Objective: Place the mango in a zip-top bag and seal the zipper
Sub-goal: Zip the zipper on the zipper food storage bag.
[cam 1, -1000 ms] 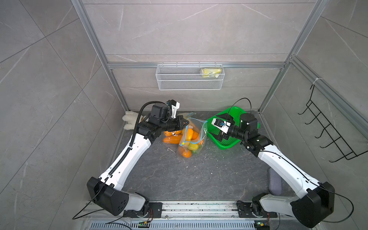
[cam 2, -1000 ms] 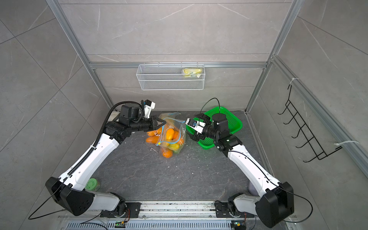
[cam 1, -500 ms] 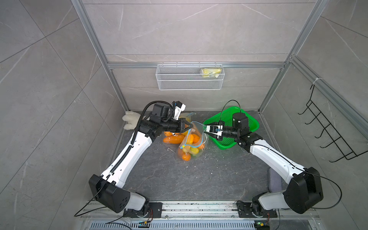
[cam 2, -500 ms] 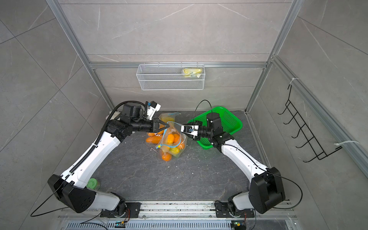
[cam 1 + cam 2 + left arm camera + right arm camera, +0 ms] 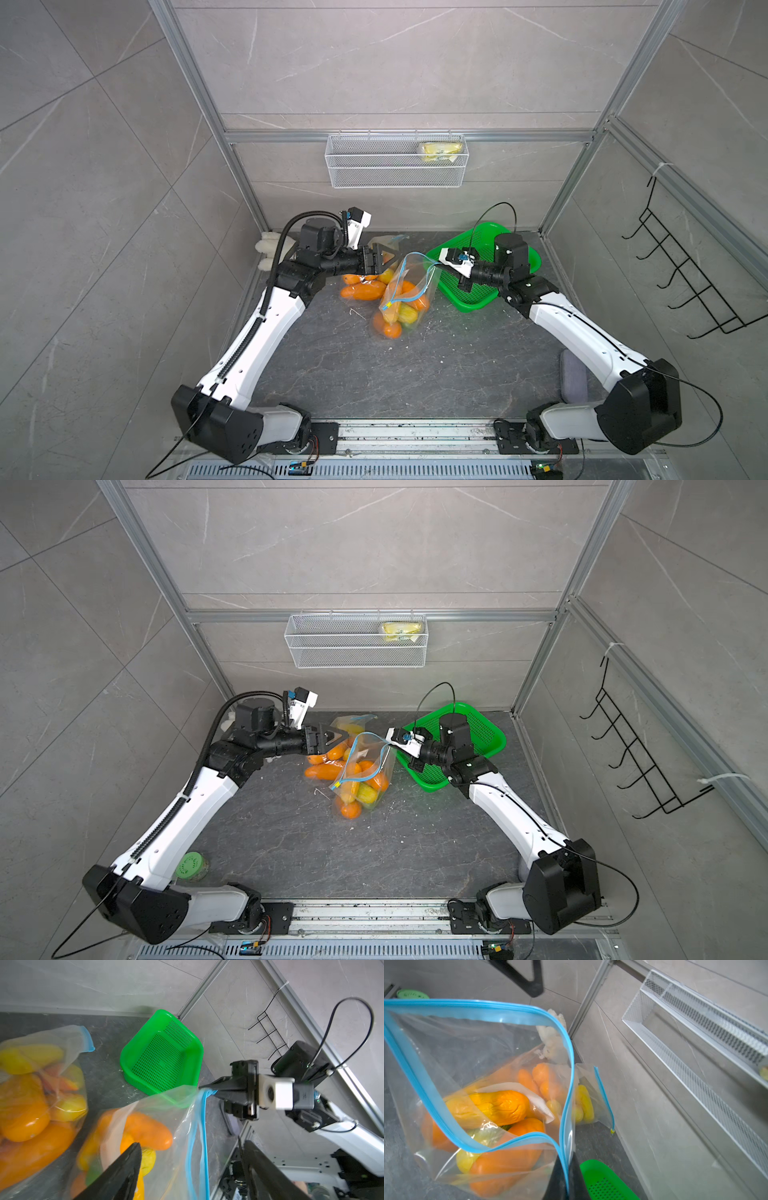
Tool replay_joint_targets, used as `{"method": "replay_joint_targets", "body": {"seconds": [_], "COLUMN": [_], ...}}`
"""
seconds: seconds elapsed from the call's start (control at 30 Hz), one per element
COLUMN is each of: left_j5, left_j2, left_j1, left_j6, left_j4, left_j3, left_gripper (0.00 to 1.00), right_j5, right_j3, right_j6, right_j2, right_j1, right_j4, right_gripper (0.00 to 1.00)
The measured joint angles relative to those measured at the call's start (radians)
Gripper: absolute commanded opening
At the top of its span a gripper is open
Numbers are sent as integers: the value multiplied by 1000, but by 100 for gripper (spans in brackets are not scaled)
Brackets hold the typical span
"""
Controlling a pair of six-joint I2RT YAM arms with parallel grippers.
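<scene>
The clear zip-top bag (image 5: pixel 401 299) with a blue zipper (image 5: pixel 467 1009) stands on the dark floor in both top views, its mouth gaping open. Orange and yellow mangoes (image 5: pixel 500 1105) lie inside it. My right gripper (image 5: pixel 566 1160) is shut on the bag's zipper edge at one corner and holds that corner up (image 5: pixel 432 266). My left gripper (image 5: pixel 192 1144) is open beside the bag's other side (image 5: pixel 392 255), gripping nothing. In the left wrist view the zipper strip runs between its spread fingers without visible contact.
A second bag of mangoes (image 5: pixel 361 286) lies just behind the first, under my left gripper. A green perforated basket (image 5: pixel 478 299) sits under my right wrist. On the back wall hangs a wire basket (image 5: pixel 395 166). A green-lidded jar (image 5: pixel 191 866) stands front left.
My left gripper has opened and let go of the bag's edge. My right gripper has closed on the zipper corner. The bag's mouth has narrowed a little.
</scene>
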Motion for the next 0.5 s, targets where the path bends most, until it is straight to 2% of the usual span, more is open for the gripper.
{"method": "replay_joint_targets", "body": {"seconds": [0.07, 0.23, 0.37, 0.5], "left_j5": [-16, -26, -6, -17], "left_j2": [-105, -329, -372, -320], "left_j1": [0, -4, -43, -127], "left_j6": [23, 139, 269, 403], "left_j4": [100, 328, 424, 420], "left_j3": [-124, -398, -533, -599], "left_gripper": [90, 89, 89, 87], "right_j5": [26, 64, 108, 142], "right_j3": [12, 34, 39, 43], "right_j6": [62, 196, 268, 316], "right_j2": [-11, -16, -21, -30], "right_j1": [-8, -33, -46, -59], "right_j4": [-40, -117, -173, -227], "right_gripper": [0, 0, 0, 0]}}
